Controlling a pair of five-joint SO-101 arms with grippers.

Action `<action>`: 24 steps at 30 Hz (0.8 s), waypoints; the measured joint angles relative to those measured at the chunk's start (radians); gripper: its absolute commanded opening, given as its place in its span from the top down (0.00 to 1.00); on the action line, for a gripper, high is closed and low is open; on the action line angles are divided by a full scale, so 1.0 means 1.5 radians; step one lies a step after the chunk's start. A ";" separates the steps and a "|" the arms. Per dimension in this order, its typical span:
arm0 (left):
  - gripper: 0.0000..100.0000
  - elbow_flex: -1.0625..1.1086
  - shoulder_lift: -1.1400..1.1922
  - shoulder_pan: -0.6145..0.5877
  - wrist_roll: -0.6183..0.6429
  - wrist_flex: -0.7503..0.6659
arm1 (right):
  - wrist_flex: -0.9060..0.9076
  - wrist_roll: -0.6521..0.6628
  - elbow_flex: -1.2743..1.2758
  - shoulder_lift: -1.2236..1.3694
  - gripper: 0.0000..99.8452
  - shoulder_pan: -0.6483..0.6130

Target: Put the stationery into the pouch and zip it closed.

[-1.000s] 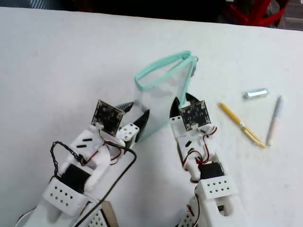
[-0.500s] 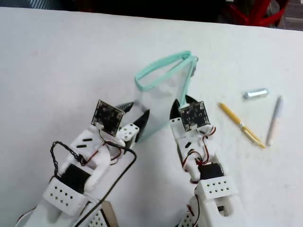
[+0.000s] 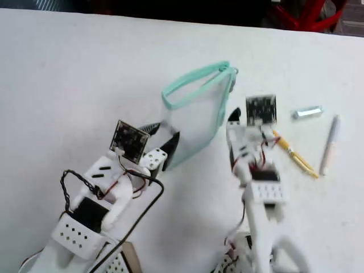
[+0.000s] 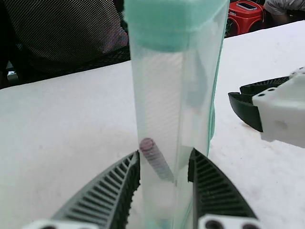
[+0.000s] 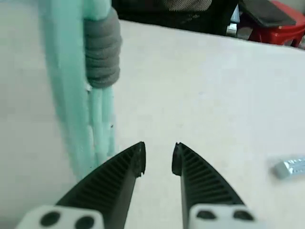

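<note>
Mint pouch [image 3: 196,116]: right end effector [image 5: 158,160] withdrew.

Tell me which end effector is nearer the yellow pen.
Right. The right end effector sits between the pouch and the yellow pen; the left end effector grips the pouch, farther away.

In the high view the left arm reaches from the lower left of the frame toward the centre. The left gripper [image 3: 164,138] has its jaws pressed against both sides of the pouch [image 3: 193,119] at its near end. The right arm runs up from the bottom edge, right of centre, almost straight. The right gripper [image 3: 233,116] has its jaws a narrow gap apart with nothing between them.
</note>
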 measured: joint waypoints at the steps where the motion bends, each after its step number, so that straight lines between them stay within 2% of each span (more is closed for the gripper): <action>1: 0.83 0.000 0.000 0.000 0.000 0.000 | 0.017 -0.002 -0.038 0.051 0.90 0.011; 5: 0.83 0.000 0.000 0.000 0.000 0.000 | 0.122 -0.051 -0.197 0.210 0.89 0.080; 8: 0.83 0.000 0.000 0.000 0.000 0.000 | 0.218 -0.121 -0.299 0.260 0.83 0.142; 12: 0.83 0.000 0.000 0.000 0.000 0.000 | 0.289 -0.141 -0.364 0.302 0.78 0.182; 15: 0.83 0.000 0.000 0.000 0.000 0.000 | 0.298 -0.142 -0.374 0.317 0.78 0.180; 24: 0.83 0.000 0.000 0.000 0.000 0.000 | 0.306 -0.060 -0.443 0.440 0.84 0.170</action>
